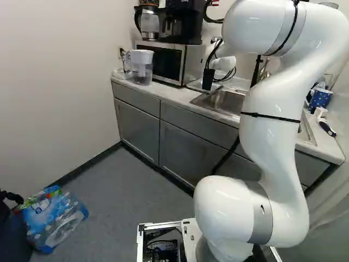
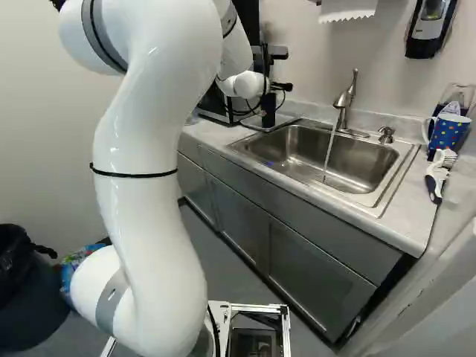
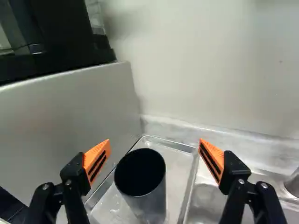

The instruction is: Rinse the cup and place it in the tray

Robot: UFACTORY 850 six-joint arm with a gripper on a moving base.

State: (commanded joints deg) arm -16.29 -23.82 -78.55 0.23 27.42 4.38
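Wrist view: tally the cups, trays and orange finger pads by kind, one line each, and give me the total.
Cups: 1, the dark-mouthed cup, not gripped
Trays: 1, the metal tray that the cup stands in
Orange finger pads: 2, one on each finger of the open gripper
Total: 4

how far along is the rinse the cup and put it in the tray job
Placing looks done: the cup stands upright in the tray. Nothing is in hand; the gripper is open. Whether the cup has been rinsed, I can't tell. Water runs from the faucet into the sink. If it was rinsed, probably only backing the arm off and shutting the water remain.
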